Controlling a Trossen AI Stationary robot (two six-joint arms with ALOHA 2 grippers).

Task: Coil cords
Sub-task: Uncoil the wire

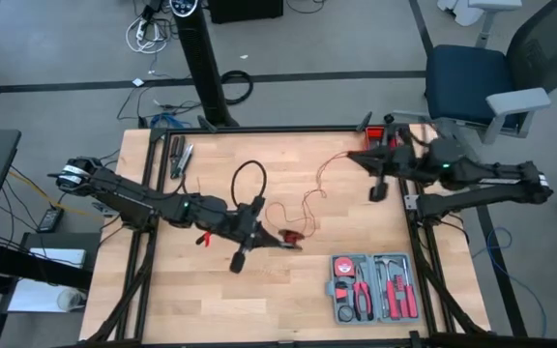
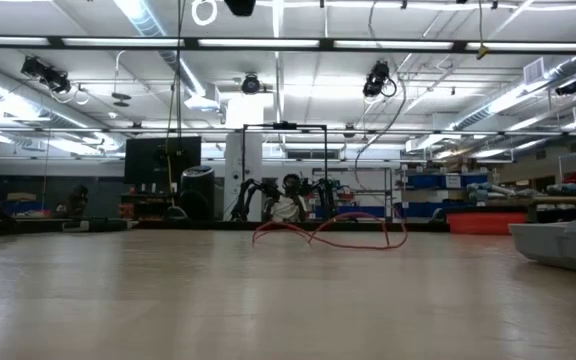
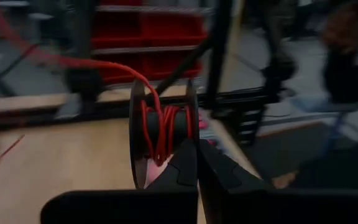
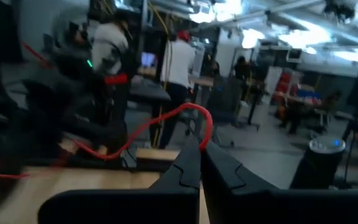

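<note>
Red cord [image 3: 161, 127] wound on a spool [image 3: 164, 133] gripped by the left pincer [image 3: 196, 163], cord's other end pinched in the right pincer [image 4: 201, 163], both held above the desk [image 1: 220, 290].

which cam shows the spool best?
Left wrist view: the spool sits mid-frame, red cord wound on it, held in the shut left gripper. High view shows a small red spot; the other views don't show it.

You are looking at a robotics lab or workshop: a framed wooden tabletop [image 1: 259, 300] on grey floor, an office chair [image 1: 472, 77] beside it, long ceiling lights [image 2: 268, 42], red storage bins [image 3: 148, 37] (on racks), and people [image 4: 176, 68] standing at benches beyond.
</note>
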